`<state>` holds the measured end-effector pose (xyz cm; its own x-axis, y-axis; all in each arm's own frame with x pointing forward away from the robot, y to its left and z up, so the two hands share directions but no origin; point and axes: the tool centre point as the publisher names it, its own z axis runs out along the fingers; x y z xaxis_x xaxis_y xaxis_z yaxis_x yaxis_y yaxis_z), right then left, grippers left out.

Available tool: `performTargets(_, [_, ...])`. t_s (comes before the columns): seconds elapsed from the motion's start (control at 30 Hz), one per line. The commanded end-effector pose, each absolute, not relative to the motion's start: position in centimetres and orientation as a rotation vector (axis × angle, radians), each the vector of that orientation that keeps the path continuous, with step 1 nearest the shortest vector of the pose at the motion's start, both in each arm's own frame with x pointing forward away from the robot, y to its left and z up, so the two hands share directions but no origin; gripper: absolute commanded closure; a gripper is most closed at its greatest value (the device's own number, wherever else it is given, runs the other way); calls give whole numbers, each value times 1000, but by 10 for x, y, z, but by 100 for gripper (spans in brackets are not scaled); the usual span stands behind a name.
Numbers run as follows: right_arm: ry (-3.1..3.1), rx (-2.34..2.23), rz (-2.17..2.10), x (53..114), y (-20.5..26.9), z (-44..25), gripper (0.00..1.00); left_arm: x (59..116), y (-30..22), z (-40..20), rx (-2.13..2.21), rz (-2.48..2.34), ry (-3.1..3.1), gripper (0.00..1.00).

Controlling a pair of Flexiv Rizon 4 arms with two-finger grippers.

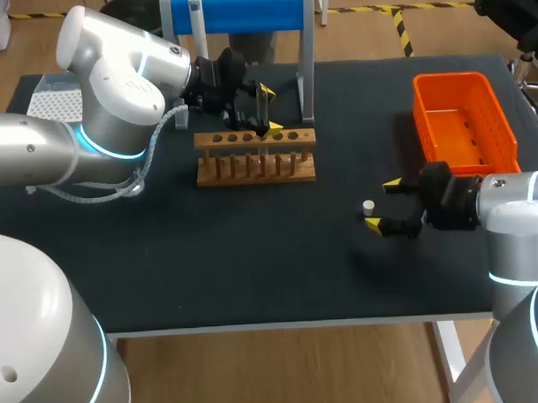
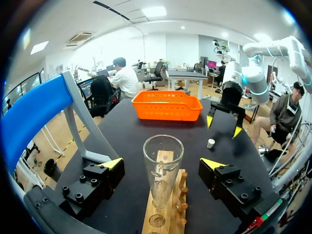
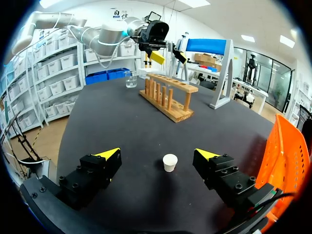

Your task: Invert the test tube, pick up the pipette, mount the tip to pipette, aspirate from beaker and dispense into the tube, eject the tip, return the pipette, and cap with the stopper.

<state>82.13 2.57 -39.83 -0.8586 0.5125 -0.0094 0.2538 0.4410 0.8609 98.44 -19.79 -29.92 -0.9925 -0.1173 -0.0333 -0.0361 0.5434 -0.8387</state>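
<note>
Test tube (image 2: pixel 163 156) and all sit on the dark worktop (image 1: pixel 253 264): the wooden rack (image 1: pixel 254 158) holds the tube upright, mouth up, between the spread fingers of the left gripper (image 2: pixel 163 164), which do not touch it. Smaller still, the white stopper (image 3: pixel 170 162) stands untouched between the spread fingers of the right gripper (image 3: pixel 157 153). Inverting looks finished, so the right fingers must next close on the stopper to cap the tube.
</note>
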Motion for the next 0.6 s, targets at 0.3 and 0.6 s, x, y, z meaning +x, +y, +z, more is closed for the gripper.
performTargets(0.3, [2426,686,1361,830,34,-412,10,986,-198,-299,-131,-1455,2689,0])
performTargets(0.6, [2421,710,1356,838,36,-417,22,986,-198,-299,-131,-1455,2689,0])
